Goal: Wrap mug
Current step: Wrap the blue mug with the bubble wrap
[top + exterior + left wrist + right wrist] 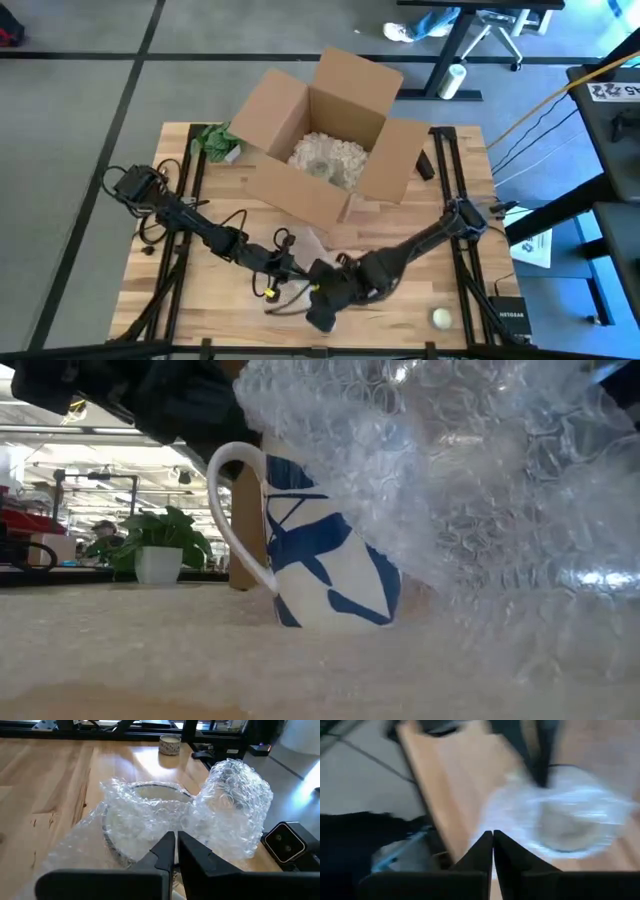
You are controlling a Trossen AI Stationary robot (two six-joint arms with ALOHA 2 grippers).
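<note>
A white mug with blue markings [330, 550] stands upright on the wooden table, its handle [235, 510] toward the table's left. Clear bubble wrap [470, 490] lies draped over it from the right and rises in a tall hump [235, 800]. Through the wrap the mug's rim [150, 787] shows. My left gripper [176, 842] is shut at the wrap's near edge, seen in the high view near the table's front [290, 265]. My right gripper [492, 840] is shut beside the wrap [560, 820], close to the left one [322, 305]. My left gripper pinches the bubble wrap's edge [167, 827] between its two fingertips, coming in low and nearly level. The wrap beyond the fingers lies loosely over the mug. My right gripper is shut at the wrap's edge [492, 817]; blur hides the place of contact, so I cannot tell which part it has.
An open cardboard box [325, 130] with pale packing fill stands at the far middle of the table. A small green plant [215, 140] sits at the far left. A small round thing [441, 318] lies near the front right corner. Cables trail along the left arm.
</note>
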